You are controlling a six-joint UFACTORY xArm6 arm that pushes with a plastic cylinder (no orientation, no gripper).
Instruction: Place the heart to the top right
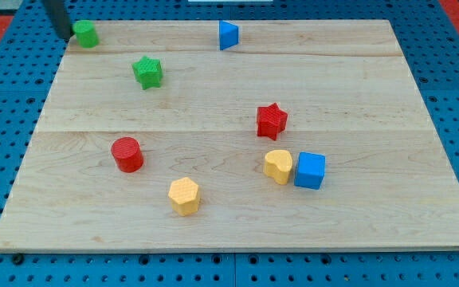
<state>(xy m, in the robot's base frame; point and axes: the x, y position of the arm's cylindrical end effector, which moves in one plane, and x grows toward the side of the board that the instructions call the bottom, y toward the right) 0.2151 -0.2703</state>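
Note:
The yellow heart (277, 166) lies at the view's lower right of the wooden board (229, 88), touching a blue cube (310, 170) on its right. My tip (64, 36) is at the board's top left corner, just left of a green block (86, 33). It is far from the heart.
A green star (147, 72) sits upper left. A blue triangular block (228, 34) is at the top edge, middle. A red star (272, 119) stands above the heart. A red cylinder (127, 154) is left of centre. A yellow hexagon (185, 195) is lower middle.

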